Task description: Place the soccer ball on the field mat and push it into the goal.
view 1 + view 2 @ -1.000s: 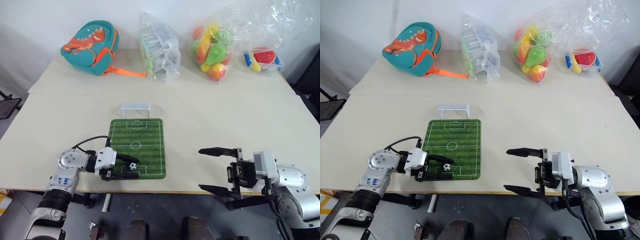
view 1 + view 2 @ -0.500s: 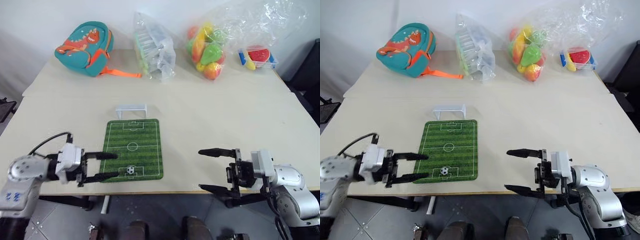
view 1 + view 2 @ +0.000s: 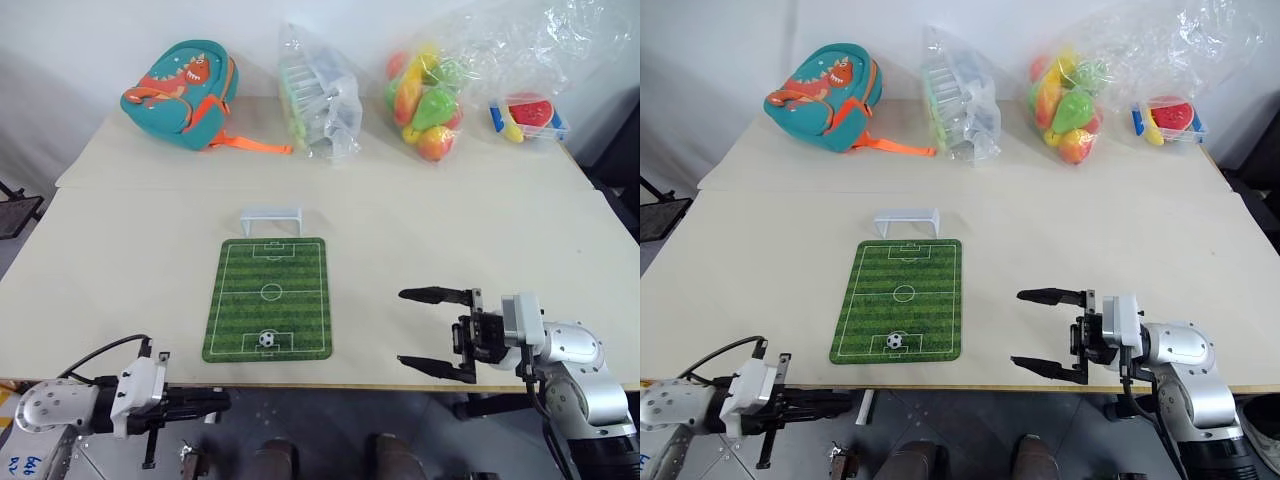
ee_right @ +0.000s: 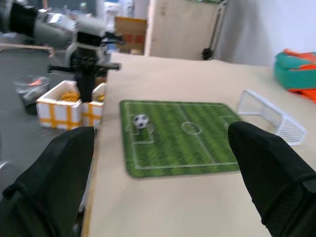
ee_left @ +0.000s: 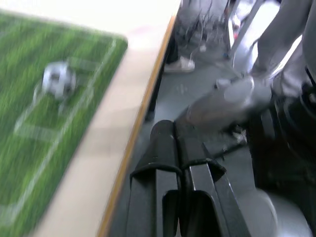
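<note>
Left pincer (image 3: 215, 402) — hanging below the tabletop's (image 3: 120, 260) near edge, off the mat's near left corner, its two black fingers pressed together and carrying nothing; judged to be moving into place behind the ball to push it.

Field mat (image 3: 268, 297) — lying flat near the front edge, its length running away from the robot toward the goal.

Soccer ball (image 3: 266, 339) — sitting on the mat inside the near penalty box, touching neither pincer; the placing step looks done, the push not yet made.

Goal (image 3: 271, 220) — standing just beyond the mat's far short edge, mouth facing the ball, so a straight roll up the mat should be reaching it.

Right pincer (image 3: 437, 330) — hovering over the front edge, well right of the mat, fingers spread wide apart and empty, pointing toward the mat.
</note>
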You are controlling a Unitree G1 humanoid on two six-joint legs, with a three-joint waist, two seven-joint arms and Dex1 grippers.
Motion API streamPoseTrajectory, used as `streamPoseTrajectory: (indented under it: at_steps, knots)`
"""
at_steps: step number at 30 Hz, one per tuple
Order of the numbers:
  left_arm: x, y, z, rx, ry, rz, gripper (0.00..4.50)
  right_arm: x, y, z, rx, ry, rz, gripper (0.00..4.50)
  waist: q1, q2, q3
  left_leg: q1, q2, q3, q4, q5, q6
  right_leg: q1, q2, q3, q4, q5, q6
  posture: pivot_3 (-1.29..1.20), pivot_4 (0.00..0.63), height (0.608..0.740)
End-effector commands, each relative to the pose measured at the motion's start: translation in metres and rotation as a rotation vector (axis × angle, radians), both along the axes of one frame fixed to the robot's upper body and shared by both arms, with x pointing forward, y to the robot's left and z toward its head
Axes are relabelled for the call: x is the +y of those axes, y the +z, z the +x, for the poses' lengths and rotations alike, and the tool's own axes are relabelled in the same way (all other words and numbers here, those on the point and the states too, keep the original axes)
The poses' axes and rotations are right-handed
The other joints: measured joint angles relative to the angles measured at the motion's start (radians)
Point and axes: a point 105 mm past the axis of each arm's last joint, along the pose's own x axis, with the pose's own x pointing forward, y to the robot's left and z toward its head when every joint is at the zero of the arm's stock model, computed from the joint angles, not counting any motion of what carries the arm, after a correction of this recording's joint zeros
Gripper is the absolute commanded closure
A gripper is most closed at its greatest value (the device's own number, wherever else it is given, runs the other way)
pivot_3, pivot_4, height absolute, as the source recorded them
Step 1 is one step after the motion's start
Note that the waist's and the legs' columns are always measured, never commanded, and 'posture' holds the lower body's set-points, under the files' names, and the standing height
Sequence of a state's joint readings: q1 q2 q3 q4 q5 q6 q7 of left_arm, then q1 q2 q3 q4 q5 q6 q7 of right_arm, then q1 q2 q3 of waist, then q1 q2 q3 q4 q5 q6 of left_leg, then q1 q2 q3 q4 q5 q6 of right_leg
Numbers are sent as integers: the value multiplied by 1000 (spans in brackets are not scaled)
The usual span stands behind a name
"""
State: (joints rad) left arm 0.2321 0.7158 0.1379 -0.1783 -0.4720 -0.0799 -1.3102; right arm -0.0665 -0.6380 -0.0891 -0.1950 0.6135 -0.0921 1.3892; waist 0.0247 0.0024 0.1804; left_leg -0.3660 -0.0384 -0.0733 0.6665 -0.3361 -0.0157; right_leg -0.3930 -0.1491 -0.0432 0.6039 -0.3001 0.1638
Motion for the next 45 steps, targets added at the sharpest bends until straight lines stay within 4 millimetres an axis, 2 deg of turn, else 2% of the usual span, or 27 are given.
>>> streamPoseTrajectory:
  at_steps: [1, 7, 14, 19, 23, 26, 29, 32, 36, 41, 45]
  knots:
    - [-11, 6, 4, -28, -14, -6, 4467, -3, 8, -5, -48, 7, 0, 0, -3, 0, 0, 0, 0, 0, 0, 0, 0, 0, 0, 0, 0, 0, 0, 0, 150, 740]
    - [-18, -2, 18, -18, 13, -7, 4467, 4, 6, -14, -14, 24, 23, 0, -3, 0, 0, 1, 0, 1, 0, 0, 0, 0, 0, 0, 1, 0, 0, 0, 150, 740]
    - [-22, -3, 33, -29, 26, -21, 4467, 7, 7, -14, -18, 1, 42, 0, -2, 0, 0, 1, 0, 1, 0, 0, 0, 0, 0, 0, 1, 0, 0, 0, 150, 740]
    - [-26, 1, 74, -81, 117, -48, 4467, 7, 5, -9, -29, -82, 67, 0, 2, 0, 0, 0, -1, 2, 3, 0, -1, 1, 0, -2, 3, 0, 0, 0, 150, 740]
    - [-27, 6, 104, -140, 204, -69, 4467, 3, 9, 5, -90, -229, 112, 0, -2, 0, 0, 0, -1, 3, 2, 0, -1, 0, 0, -2, 7, 0, 0, 0, 150, 740]
    - [-26, 19, 131, -229, 308, -97, 4467, 0, 15, 19, -160, -370, 157, 0, -2, 0, 0, -1, -1, 5, 2, 1, -1, 0, 1, -3, 7, 0, 0, 0, 150, 740]
    - [-22, 39, 139, -281, 353, -174, 4467, -3, 21, 30, -215, -487, 206, 0, -6, 0, 0, -1, -1, 5, 2, 1, -1, 0, 1, -3, 7, 0, 0, 0, 150, 740]
    - [-12, 49, 137, -268, 402, -234, 4467, -2, 22, 34, -201, -522, 236, 0, -10, 0, 0, -1, -1, 5, 1, 1, -1, -1, 1, -2, 7, 0, 0, 0, 150, 740]
    - [22, 49, 91, -196, 368, -167, 4467, 6, 16, 30, -170, -461, 222, 0, -37, 0, 0, -1, 0, 2, -1, 1, -1, -1, 1, -2, 6, 0, 0, 0, 150, 740]
    - [61, 49, 68, -159, 482, -103, 4467, 3, 12, 29, -158, -392, 179, 0, -30, 0, 0, 0, 0, 1, 0, 1, -1, -1, 1, 0, 6, 0, 0, 0, 150, 740]
    - [83, 42, 37, -111, 493, -62, 4467, 0, 13, 32, -149, -347, 168, 0, -26, 0, 0, 3, 0, 1, 0, 0, 0, 0, 0, 2, 3, 0, 0, 0, 150, 740]
